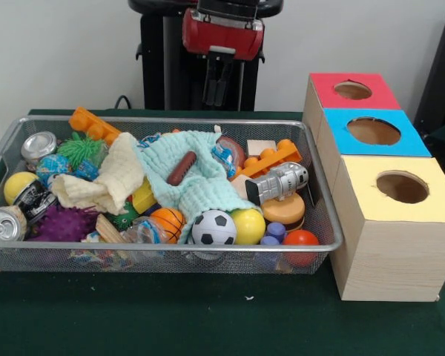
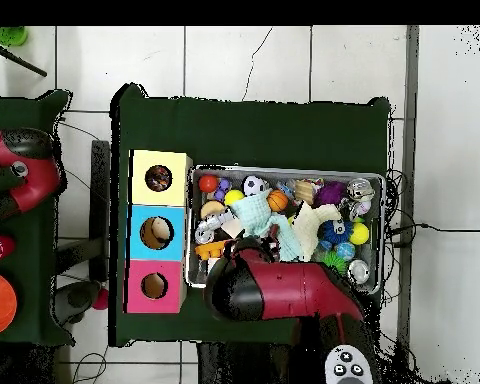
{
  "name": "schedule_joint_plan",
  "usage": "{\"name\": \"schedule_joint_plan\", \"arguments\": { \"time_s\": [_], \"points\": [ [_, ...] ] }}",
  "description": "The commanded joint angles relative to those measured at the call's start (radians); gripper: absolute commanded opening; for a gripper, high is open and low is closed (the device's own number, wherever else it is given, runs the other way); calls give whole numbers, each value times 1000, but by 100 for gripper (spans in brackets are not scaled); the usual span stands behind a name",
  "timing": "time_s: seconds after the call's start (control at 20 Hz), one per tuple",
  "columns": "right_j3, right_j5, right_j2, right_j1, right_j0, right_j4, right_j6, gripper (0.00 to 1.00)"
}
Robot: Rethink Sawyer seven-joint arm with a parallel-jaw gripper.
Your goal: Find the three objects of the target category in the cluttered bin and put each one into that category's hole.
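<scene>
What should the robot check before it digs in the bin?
1. Gripper clear of the toys: ok, it hangs above the far rim of the bin.
2. Gripper open: not ok, it is closed.
3. Hole in the yellow box unblocked: ok in the front view.
4. Patterned fabrics in plain sight: not ok, the cloths in sight are plain.
5. Middle of the bin uncovered: not ok, the mint cloth and the yellow cloth lie spread over the toys.
</scene>
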Motion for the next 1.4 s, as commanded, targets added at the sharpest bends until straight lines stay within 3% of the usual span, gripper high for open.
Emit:
{"name": "schedule_joint_plan", "arguments": {
  "time_s": [0.05,0.25,0.6,1.4],
  "points": [
    [72,33,159,-38,-89,9,-17,0],
    [-38,108,187,-15,-110,33,-34,0],
    [-223,122,200,106,-145,14,-42,0],
    [-361,205,292,188,-289,-44,-176,0]
  ]
}}
